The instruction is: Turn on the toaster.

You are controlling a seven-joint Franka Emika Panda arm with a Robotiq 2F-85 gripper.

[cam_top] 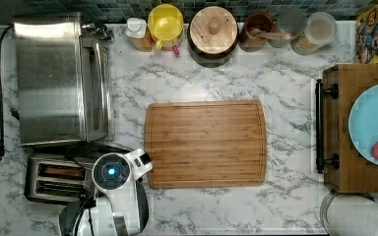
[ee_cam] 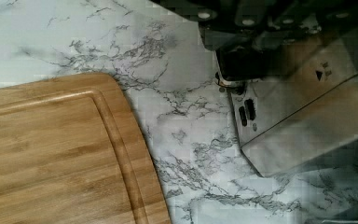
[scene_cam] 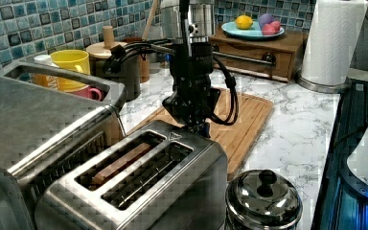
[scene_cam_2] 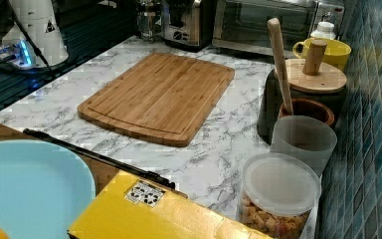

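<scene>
The marble counter (cam_top: 285, 88) runs wide, with a big steel toaster oven (cam_top: 59, 78) at the top view's left end against the tiled wall. A bamboo cutting board (cam_top: 205, 144) lies flat mid-counter. The toaster (scene_cam: 139, 187) sits in the front corner at the top view's left, just in front of the oven, its two slots facing up — something brown seems to sit in one slot, though it's hard to say. The arm reaches down over the toaster's board-side end, where the claw (scene_cam: 196, 125) is right at the top edge; it's nearly closed. A small lidded steel pot (scene_cam: 263, 199) stands just beside the toaster.
</scene>
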